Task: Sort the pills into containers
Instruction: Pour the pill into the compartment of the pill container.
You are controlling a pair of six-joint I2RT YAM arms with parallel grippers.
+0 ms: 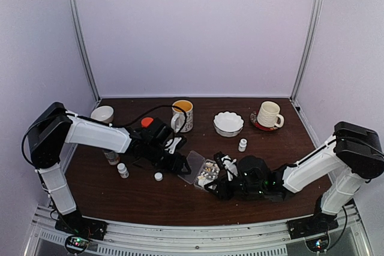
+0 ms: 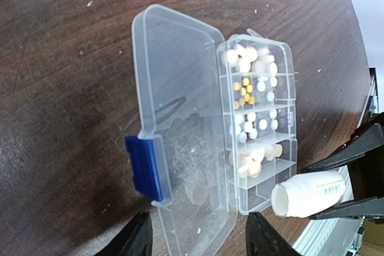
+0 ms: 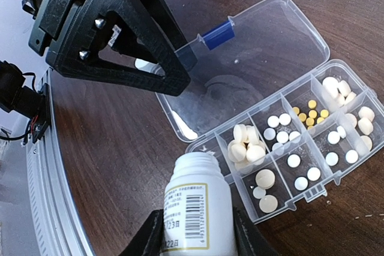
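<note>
A clear, flat, rectangular plastic organizer box (image 2: 262, 191) lies open on the dark wooden table (image 2: 66, 88). Its compartments hold small white, cream and yellow pills (image 2: 263, 124). The right gripper (image 3: 198, 241) clamps a white plastic bottle (image 3: 195, 202), its mouth tilted toward the box. The left gripper (image 2: 201, 241) straddles the transparent lid (image 2: 174, 100); whether its fingers press it cannot be told. Only the top view shows both arms reaching inward.

High rear overview, two close wrist views, common organizer box (image 2: 180, 88)
</note>
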